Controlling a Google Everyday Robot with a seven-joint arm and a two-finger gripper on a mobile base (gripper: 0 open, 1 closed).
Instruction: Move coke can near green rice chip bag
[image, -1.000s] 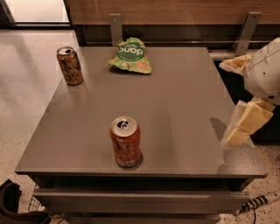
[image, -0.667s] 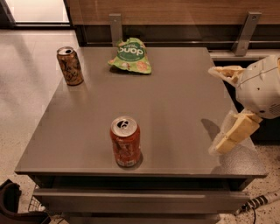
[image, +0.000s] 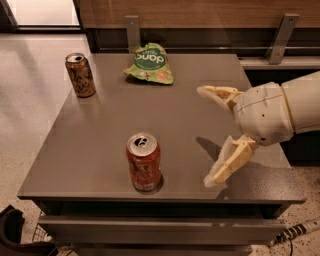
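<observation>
The coke can (image: 144, 162), red-orange with a silver top and pull tab, stands upright near the front edge of the grey table (image: 110, 130). The green rice chip bag (image: 149, 63) lies flat at the table's back middle. My gripper (image: 207, 135) comes in from the right above the table, its two pale fingers spread wide apart, one finger (image: 218, 93) far, the other (image: 227, 164) near. It is open and empty, to the right of the coke can and apart from it.
A brown-and-gold patterned can (image: 80, 74) stands at the table's back left. A wooden wall with metal brackets (image: 132, 31) runs behind the table. A drawer front (image: 160, 229) sits below the table's front edge. Floor lies to the left.
My gripper has moved left from the table's right edge in over the table, closer to the coke can. The cans and bag have not moved.
</observation>
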